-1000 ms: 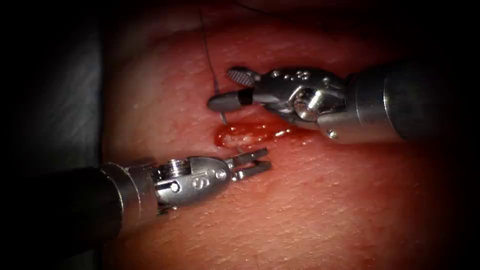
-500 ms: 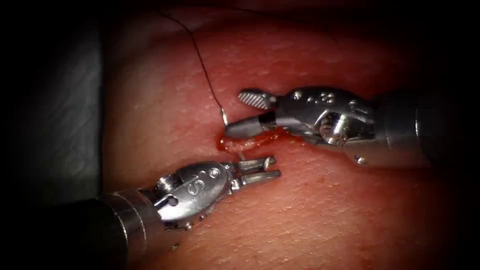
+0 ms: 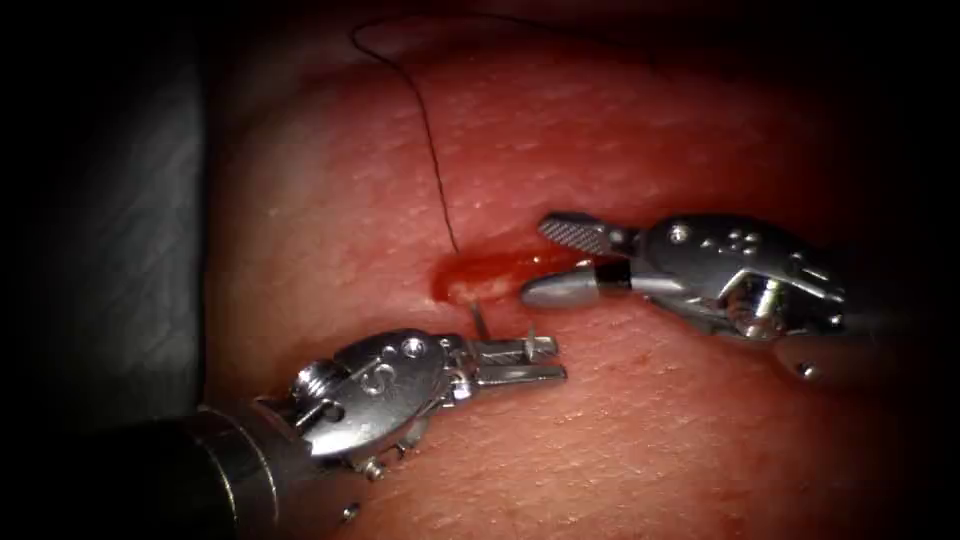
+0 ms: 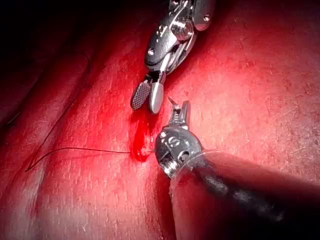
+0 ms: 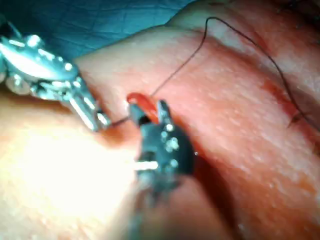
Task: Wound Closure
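We see right tool (image 3: pixel 560 262), jaws wide and empty, retreated toward 3 o'clock; needle (image 3: pixel 479 320) tip emerges from tissue (image 3: pixel 700 440) near left tool (image 3: pixel 540 360), jaws holding the needle; thread (image 3: pixel 430 140) trails toward 11.

The right end effector (image 5: pixel 150 114) points away along its dark shaft, its two jaws parted around a patch of red fluid (image 5: pixel 142 105) on the tissue (image 5: pixel 240 150). Just past its tip, dark thread (image 5: pixel 200 47) leaves the red patch, climbs over the tissue, bends and trails off beyond. Near the tip, on the opposite side, sits the left end effector (image 5: pixel 100 120), with a thin dark line running from its tip toward the red fluid. Beyond the tissue lies blue cloth (image 5: pixel 110 20).
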Available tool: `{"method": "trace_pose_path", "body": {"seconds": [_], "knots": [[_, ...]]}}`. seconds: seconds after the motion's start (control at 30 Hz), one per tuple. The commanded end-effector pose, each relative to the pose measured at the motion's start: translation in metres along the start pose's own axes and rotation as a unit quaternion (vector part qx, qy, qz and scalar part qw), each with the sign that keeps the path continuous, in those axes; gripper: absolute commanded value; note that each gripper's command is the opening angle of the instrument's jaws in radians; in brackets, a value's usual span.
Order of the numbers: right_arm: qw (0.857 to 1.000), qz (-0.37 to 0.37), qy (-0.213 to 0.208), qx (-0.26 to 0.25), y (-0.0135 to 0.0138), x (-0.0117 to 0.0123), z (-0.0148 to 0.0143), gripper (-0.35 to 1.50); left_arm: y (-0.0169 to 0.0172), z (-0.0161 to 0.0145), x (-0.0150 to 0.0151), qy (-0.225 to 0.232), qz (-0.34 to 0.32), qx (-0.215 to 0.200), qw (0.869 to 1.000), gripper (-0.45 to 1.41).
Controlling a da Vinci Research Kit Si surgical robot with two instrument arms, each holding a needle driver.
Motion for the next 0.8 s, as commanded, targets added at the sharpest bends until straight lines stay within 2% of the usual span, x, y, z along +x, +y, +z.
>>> {"method": "trace_pose_path", "body": {"seconds": [0.03,0.17,0.2,0.23,0.33,0.47,0.63,0.8], "knots": [[1.000,0.003,-0.001,-0.005,-0.0007,-0.0010,0.0000,0.12,0.0000,0.0007,-0.0004,-0.001,-0.007,-0.002,1.000,-0.45],[1.000,0.010,0.001,-0.026,-0.0006,-0.0012,-0.0003,0.05,0.0009,0.0005,0.0000,-0.005,-0.043,-0.020,0.999,-0.45],[0.999,0.011,0.002,-0.030,-0.0006,-0.0013,-0.0002,0.17,0.0012,0.0004,0.0003,0.000,-0.049,-0.030,0.998,-0.45],[1.000,0.011,0.002,-0.027,-0.0006,-0.0014,-0.0002,0.21,0.0014,0.0003,0.0004,0.001,-0.052,-0.033,0.998,-0.45],[1.000,0.017,-0.007,-0.002,-0.0008,-0.0017,-0.0001,0.10,0.0019,0.0000,0.0009,-0.002,-0.056,-0.048,0.997,-0.45],[1.000,0.028,-0.010,0.001,-0.0009,-0.0018,-0.0001,0.14,0.0025,-0.0004,0.0015,-0.003,-0.055,-0.050,0.997,-0.45],[0.999,0.033,-0.012,0.008,-0.0010,-0.0018,-0.0002,0.14,0.0034,-0.0009,0.0025,0.002,0.001,-0.043,0.999,-0.45],[0.999,0.041,-0.018,0.015,-0.0012,-0.0019,-0.0002,0.14,0.0042,-0.0011,0.0033,0.004,0.105,-0.035,0.994,-0.45]]}}
